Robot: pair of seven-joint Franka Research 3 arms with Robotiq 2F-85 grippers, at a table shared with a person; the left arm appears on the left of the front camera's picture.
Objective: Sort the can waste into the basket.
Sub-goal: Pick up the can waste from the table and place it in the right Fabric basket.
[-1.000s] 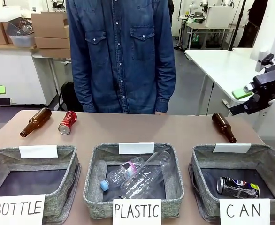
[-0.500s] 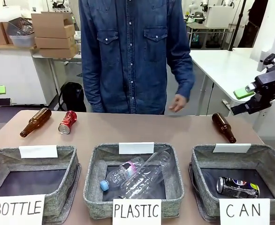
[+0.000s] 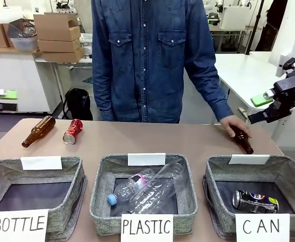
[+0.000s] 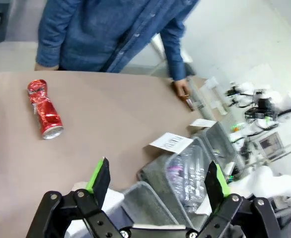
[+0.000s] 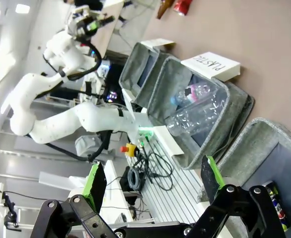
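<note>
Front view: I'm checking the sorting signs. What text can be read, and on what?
"BOTTLE": left label, on the left basket.
"PLASTIC": middle label, on the middle basket.
"CAN": right label, on the right basket.
Print on the dark can and the red can: too small to read.

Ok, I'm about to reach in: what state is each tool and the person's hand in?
Left tool: open, holding nothing.
Right tool: open, holding nothing.
Person's hand: on the brown bottle; grasp cannot be told.
</note>
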